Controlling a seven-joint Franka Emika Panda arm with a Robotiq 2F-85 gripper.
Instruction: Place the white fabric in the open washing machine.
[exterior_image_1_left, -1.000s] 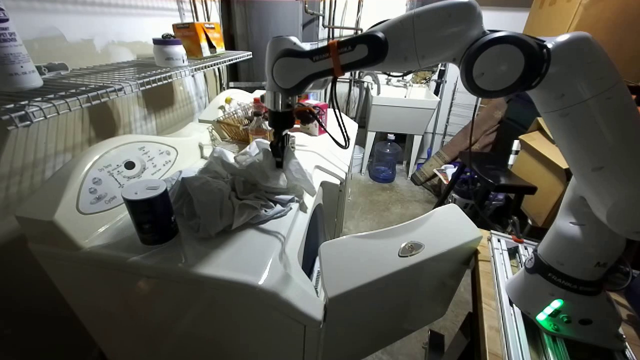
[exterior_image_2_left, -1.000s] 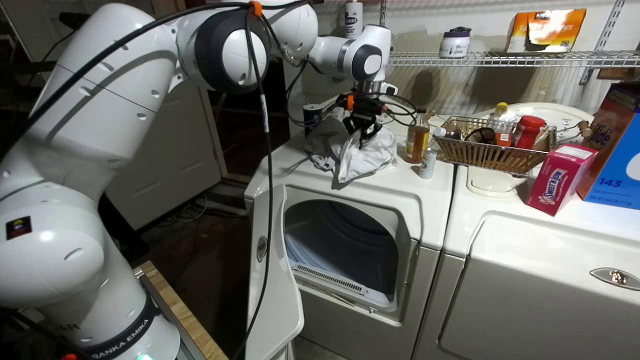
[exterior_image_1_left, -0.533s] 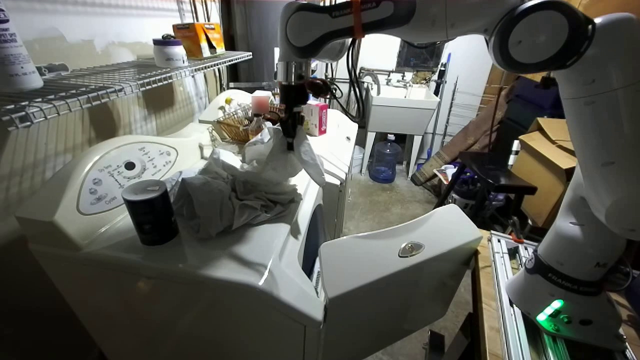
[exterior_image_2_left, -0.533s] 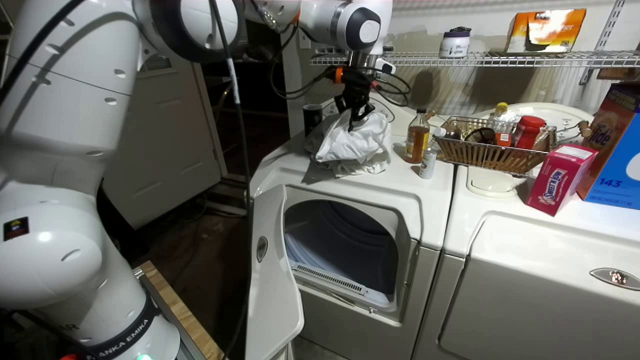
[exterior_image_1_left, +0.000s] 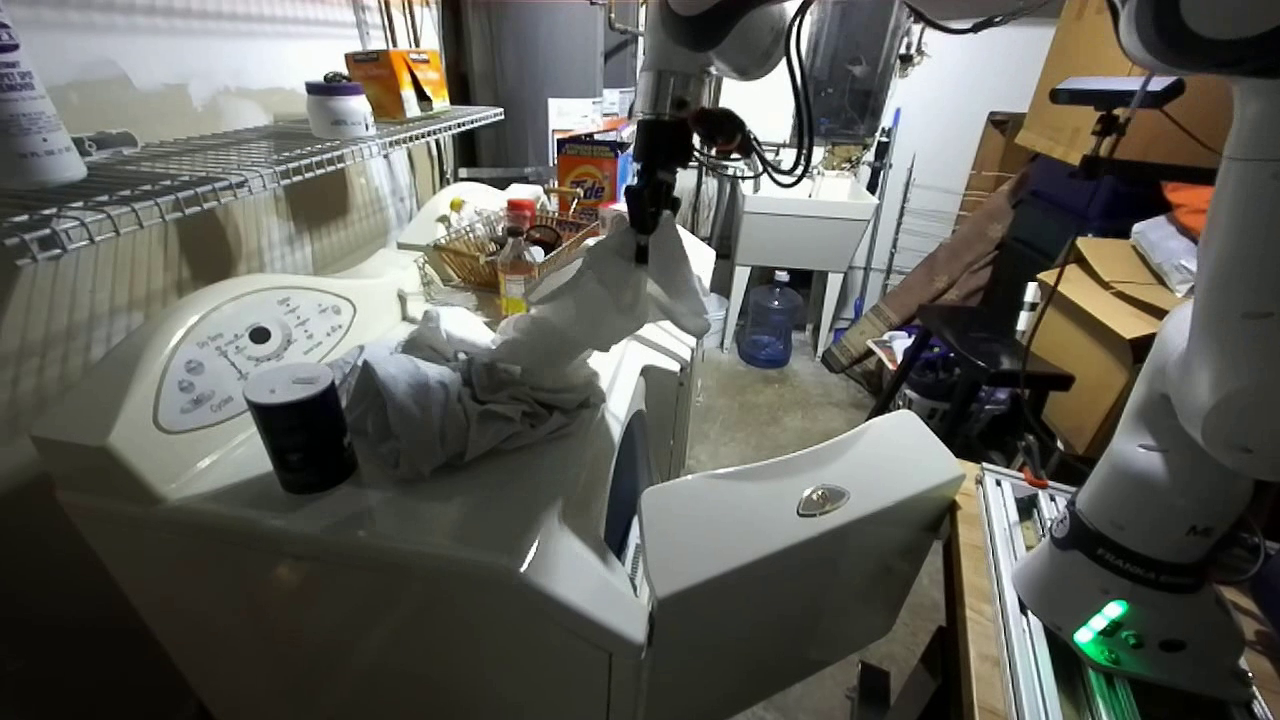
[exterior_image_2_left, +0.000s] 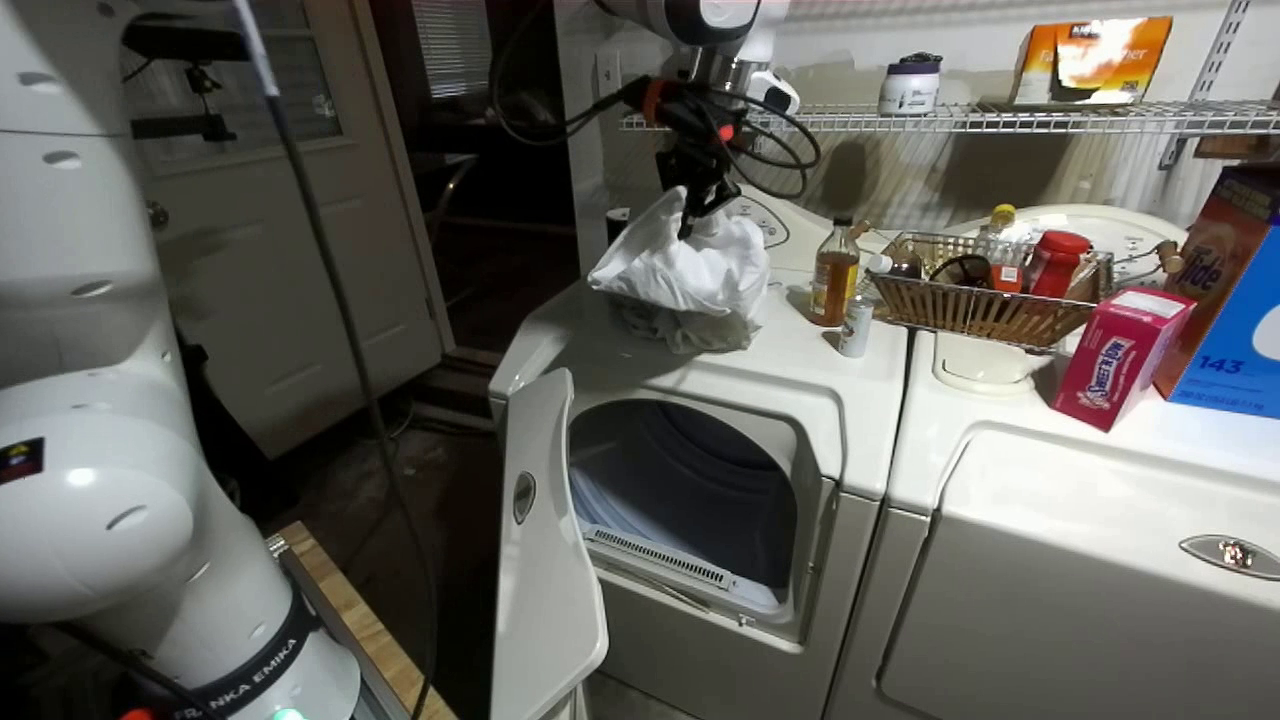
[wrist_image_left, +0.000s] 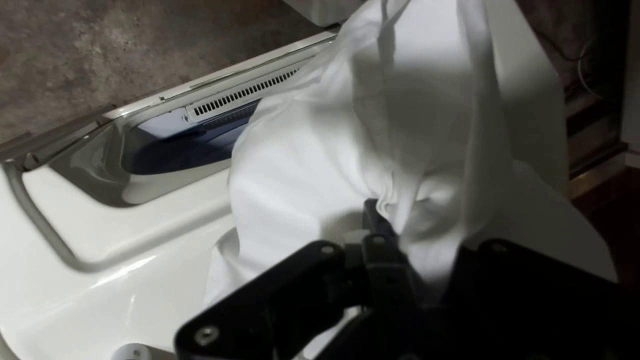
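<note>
The gripper (exterior_image_1_left: 643, 248) pinches the white cloth (exterior_image_2_left: 675, 268) between its jaws, the cloth slanting down to a greyer cloth (exterior_image_1_left: 425, 415) on top of the dryer (exterior_image_1_left: 350, 590), whose door (exterior_image_1_left: 800, 555) stands open.

In the wrist view, the white fabric (wrist_image_left: 290, 170) is showing grey shadows, the dryer (wrist_image_left: 165, 295) is reflecting streaked glare, and the floor (wrist_image_left: 150, 45) is appearing dim.
</note>
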